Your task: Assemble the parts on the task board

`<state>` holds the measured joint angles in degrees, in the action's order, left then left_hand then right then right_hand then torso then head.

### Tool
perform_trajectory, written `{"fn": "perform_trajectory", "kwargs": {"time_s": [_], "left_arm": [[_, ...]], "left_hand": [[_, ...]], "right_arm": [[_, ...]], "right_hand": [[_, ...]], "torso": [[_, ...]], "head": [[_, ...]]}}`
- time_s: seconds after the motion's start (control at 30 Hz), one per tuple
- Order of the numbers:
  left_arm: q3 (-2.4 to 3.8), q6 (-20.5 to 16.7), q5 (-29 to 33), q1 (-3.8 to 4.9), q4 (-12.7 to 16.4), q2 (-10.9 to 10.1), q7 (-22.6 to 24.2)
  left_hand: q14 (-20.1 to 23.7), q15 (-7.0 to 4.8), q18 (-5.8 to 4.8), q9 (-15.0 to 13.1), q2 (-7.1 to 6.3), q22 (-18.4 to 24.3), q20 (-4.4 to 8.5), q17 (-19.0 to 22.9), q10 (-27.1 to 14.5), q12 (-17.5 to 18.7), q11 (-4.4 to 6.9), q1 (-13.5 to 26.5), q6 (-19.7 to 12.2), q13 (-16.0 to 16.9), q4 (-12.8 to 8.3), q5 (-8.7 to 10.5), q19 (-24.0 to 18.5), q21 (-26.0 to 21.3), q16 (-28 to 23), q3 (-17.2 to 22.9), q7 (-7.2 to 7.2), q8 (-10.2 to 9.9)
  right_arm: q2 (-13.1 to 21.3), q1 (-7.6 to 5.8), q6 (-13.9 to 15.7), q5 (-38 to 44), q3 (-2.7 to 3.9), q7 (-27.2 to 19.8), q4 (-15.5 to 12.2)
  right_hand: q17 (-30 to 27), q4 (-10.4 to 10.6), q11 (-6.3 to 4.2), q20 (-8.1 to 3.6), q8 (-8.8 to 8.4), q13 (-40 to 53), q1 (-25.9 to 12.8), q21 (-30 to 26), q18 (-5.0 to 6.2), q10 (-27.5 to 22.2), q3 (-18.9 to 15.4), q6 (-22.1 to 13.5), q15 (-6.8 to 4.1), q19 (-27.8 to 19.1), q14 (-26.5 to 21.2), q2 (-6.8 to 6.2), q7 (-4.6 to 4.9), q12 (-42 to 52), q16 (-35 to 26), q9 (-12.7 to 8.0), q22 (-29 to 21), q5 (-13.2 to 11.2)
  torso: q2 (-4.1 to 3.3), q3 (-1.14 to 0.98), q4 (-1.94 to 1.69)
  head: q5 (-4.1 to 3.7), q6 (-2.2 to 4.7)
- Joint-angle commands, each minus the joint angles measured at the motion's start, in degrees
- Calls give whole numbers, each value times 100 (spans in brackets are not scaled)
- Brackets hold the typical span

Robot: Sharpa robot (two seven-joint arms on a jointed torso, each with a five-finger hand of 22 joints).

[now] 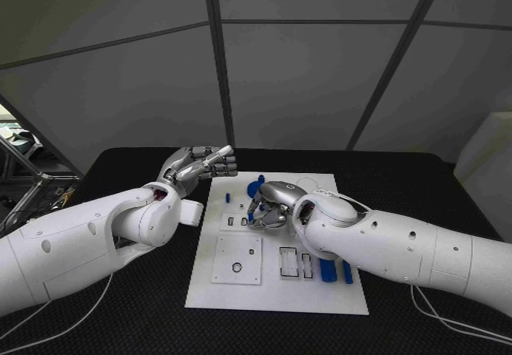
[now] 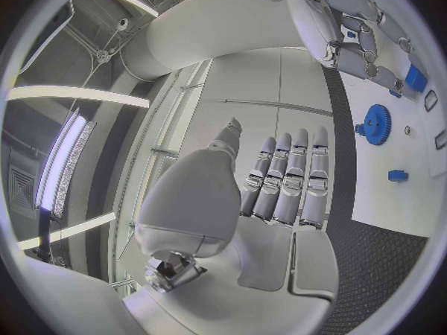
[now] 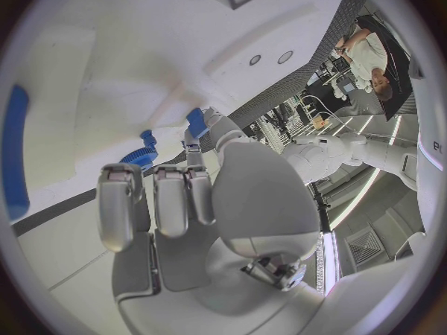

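The white task board (image 1: 280, 296) lies in the middle of the black table. My right hand (image 1: 273, 204) hangs low over the board's middle with its fingers curled down and pinches a small blue part (image 1: 253, 214), which also shows at its fingertips in the right wrist view (image 3: 197, 120). Just beyond it on the board stands a blue gear (image 1: 254, 189) (image 2: 377, 123) (image 3: 140, 156). My left hand (image 1: 203, 166) is raised off the board's far left corner, with straight fingers (image 2: 284, 175) side by side, holding nothing.
Two blue bars (image 1: 328, 268) (image 1: 347, 272) lie on the board's right side, partly under my right forearm. A square recessed plate (image 1: 237, 259) and narrow slots (image 1: 288, 262) sit nearer me. Another small blue piece (image 2: 398, 175) lies near the gear.
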<state>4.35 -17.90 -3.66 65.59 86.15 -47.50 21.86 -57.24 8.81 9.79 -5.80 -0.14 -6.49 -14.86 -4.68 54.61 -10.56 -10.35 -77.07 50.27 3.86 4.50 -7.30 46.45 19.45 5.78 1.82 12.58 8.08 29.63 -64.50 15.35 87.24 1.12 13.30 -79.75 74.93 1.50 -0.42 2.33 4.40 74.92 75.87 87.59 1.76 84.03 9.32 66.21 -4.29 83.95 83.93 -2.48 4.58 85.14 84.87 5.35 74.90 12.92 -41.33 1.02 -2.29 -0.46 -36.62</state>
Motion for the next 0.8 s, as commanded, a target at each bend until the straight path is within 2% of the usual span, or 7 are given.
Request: {"fn": "perform_trajectory", "kwargs": {"time_s": [0.03, 0.27, 0.8], "left_arm": [[5, 66, -24, 8, -1, 7, 4], [4, 65, -24, 8, -3, 4, 1], [4, 71, -24, 7, -7, 2, 1]], "left_hand": [[-24, -5, 60, 8, 21, 5, 2, -9, 31, 36, -2, -2, 28, 6, -43, 23, -4, -30, -30, -6, 11, -35], [-24, -5, 60, 8, 21, 5, 2, -9, 31, 36, -2, -2, 28, 6, -43, 23, -4, -30, -30, -6, 11, -35], [-24, -5, 60, 8, 21, 5, 2, -9, 31, 36, -2, -2, 28, 6, -43, 23, -4, -30, -30, -6, 11, -35]], "right_arm": [[1, 14, -191, 69, -18, 60, 9], [9, 15, -226, 124, -19, 118, 5], [3, 15, -200, 170, -21, 159, 0]], "right_hand": [[292, -29, -14, -36, -39, 933, -70, -14, -57, 286, -23, 67, -16, 322, 362, 22, -62, -40, -7, -8, 970, 33], [246, -61, 29, -12, -94, 851, -142, -36, -49, 235, -54, -75, 16, 301, 351, -49, -8, -120, -32, -38, 930, 21], [275, -122, 110, 50, -96, 760, -251, -37, -50, 176, -89, -342, 83, 306, 358, -143, 83, -210, -24, -92, 938, 19]], "torso": [[0, 1, 2], [1, 1, -1], [1, 0, 1]], "head": [[-9, -6], [-12, -15], [-23, -32]]}}
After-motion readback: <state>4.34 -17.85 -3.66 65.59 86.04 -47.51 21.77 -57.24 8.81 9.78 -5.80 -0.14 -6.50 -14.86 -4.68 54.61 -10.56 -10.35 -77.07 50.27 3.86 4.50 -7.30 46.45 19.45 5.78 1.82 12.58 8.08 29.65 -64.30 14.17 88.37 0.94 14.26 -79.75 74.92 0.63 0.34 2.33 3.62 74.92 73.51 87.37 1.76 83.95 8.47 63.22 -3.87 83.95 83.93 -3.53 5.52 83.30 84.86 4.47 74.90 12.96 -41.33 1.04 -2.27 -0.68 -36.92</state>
